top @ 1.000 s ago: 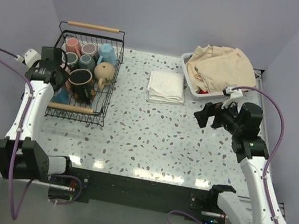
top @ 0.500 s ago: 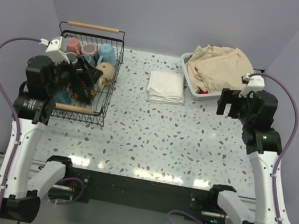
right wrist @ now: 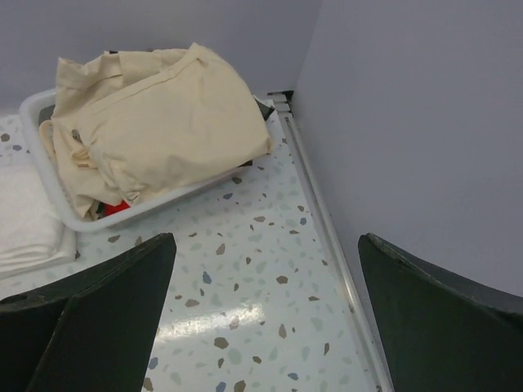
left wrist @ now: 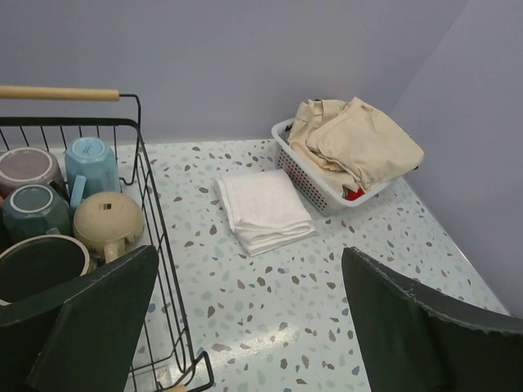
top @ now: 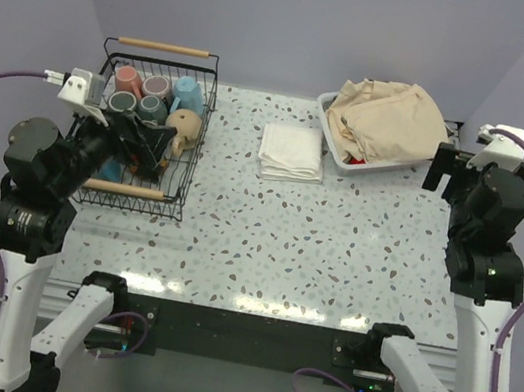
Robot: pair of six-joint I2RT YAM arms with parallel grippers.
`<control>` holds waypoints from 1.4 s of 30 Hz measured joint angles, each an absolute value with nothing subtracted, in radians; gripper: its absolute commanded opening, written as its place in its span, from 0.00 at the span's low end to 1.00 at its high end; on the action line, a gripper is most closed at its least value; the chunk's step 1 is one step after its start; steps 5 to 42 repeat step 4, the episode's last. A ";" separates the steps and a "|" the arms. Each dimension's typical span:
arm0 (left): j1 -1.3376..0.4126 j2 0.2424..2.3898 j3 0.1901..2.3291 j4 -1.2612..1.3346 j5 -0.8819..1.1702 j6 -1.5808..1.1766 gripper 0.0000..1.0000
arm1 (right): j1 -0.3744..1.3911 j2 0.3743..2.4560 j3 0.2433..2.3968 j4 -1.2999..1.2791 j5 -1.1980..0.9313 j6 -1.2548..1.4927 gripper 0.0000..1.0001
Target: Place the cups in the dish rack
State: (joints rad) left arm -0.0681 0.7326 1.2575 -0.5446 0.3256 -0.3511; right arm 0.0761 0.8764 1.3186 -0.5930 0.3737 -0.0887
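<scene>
Now higher and farther back, left pincer (left wrist: 249,261) and right pincer (right wrist: 265,241) both open, empty.

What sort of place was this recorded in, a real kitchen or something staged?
Probably a robot test booth, not a kitchen: plain lilac walls box in a speckled tabletop holding just a wire dish rack of mugs, a folded towel and a tub of cloth.

Speckled table (top: 335,240), dish rack (top: 197,149), towel (top: 291,152), tub (top: 364,166)
</scene>
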 measured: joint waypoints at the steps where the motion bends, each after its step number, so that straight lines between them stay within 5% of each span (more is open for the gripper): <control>1: -0.068 0.736 1.258 -0.546 0.324 -0.350 1.00 | 0.076 0.876 1.319 -0.594 0.377 -0.091 0.99; 42: -0.068 0.748 1.258 -0.550 0.320 -0.347 1.00 | 0.076 0.874 1.319 -0.596 0.381 -0.096 0.99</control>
